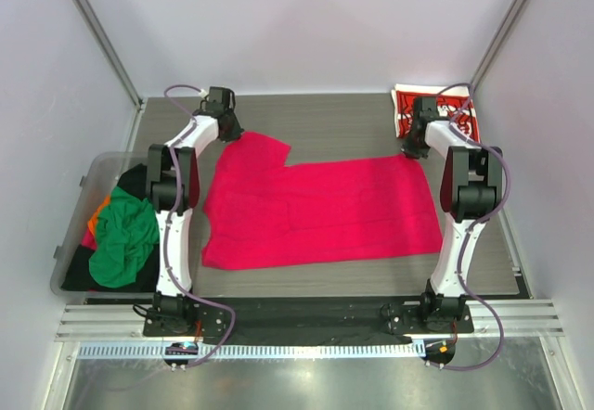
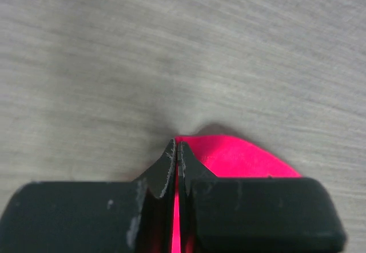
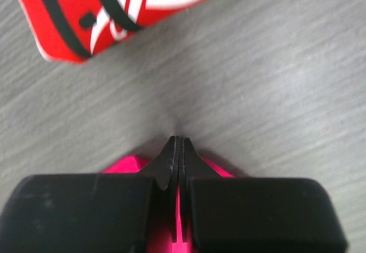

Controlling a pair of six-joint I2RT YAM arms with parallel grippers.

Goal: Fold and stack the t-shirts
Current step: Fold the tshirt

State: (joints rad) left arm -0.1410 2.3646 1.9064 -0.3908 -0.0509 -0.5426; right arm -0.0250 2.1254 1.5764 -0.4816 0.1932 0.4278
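The grey worktop (image 1: 353,118) carried everything; across its middle the crimson-pink t-shirt (image 1: 316,211) lay partly folded, its near side already turned in, one sleeve jutting at its far left, evidently laid out so that it could be folded further; at the left edge a clear bin (image 1: 91,164) held the unfolded heap, a green t-shirt (image 1: 125,234) on top of black and orange cloth, probably waiting their turn; at the far right the red printed t-shirt (image 1: 406,104) sat folded, apart from the pink one, likely the start of the stack; the left tool (image 2: 176,150) was clamped on the pink cloth at the far-left sleeve, and the right tool (image 3: 177,145) was clamped on its far-right corner, a paired hold that seemed meant to carry the far edge over.
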